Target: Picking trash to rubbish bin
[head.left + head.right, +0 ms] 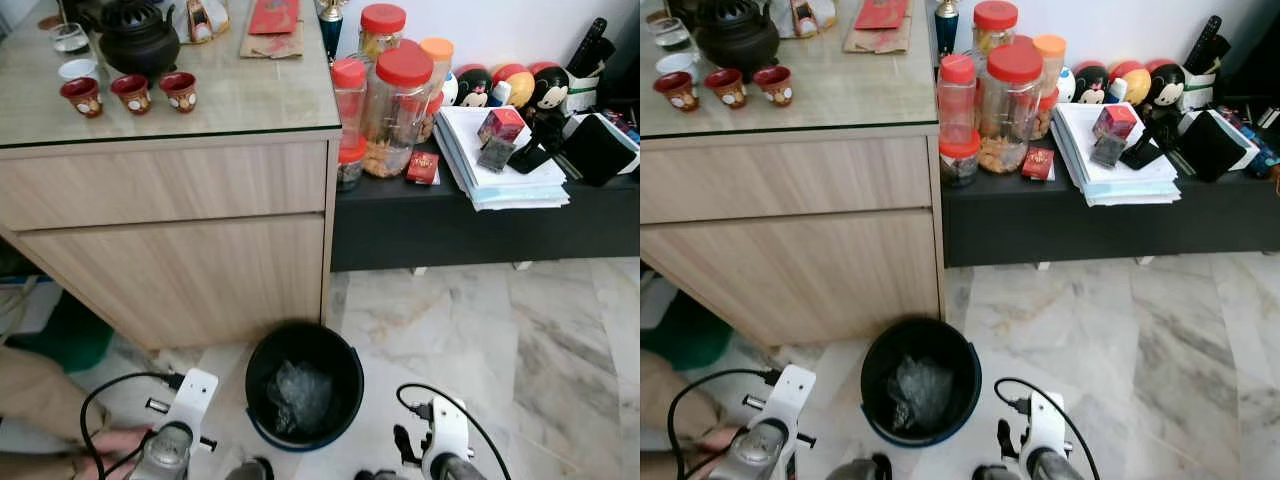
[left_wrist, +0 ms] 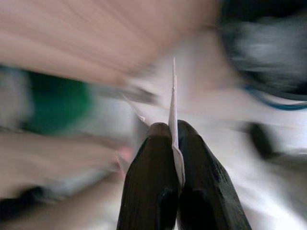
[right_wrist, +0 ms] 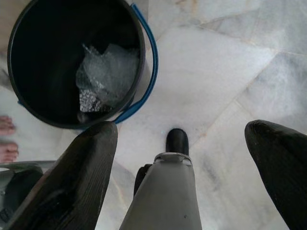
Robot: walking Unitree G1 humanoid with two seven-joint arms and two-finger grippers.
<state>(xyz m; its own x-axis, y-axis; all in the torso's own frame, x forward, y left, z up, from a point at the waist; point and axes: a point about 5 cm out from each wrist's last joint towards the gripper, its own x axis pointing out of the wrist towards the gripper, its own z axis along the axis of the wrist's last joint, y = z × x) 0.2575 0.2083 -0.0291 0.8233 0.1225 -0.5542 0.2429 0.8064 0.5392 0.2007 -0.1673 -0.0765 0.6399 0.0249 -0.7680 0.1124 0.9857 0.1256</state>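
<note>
We see the black bin (image 1: 304,385) on the marble floor between our arms, crumpled plastic inside. Our left gripper (image 2: 175,148) pinches what looks like a thin paper scrap (image 2: 173,103), edge-on, pointing straight out beyond the fingertips. Our right gripper (image 3: 180,143) hangs spread wide beside the bin.

floor: marble tiles (image 1: 520,340) | wooden cabinet (image 1: 180,240) | black low shelf (image 1: 480,225)

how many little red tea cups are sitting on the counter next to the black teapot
3. The red cups stand in a row on the counter in front of the black teapot: one at the left, one in the middle, one at the right. More could sit beyond the frame's edge.
</note>
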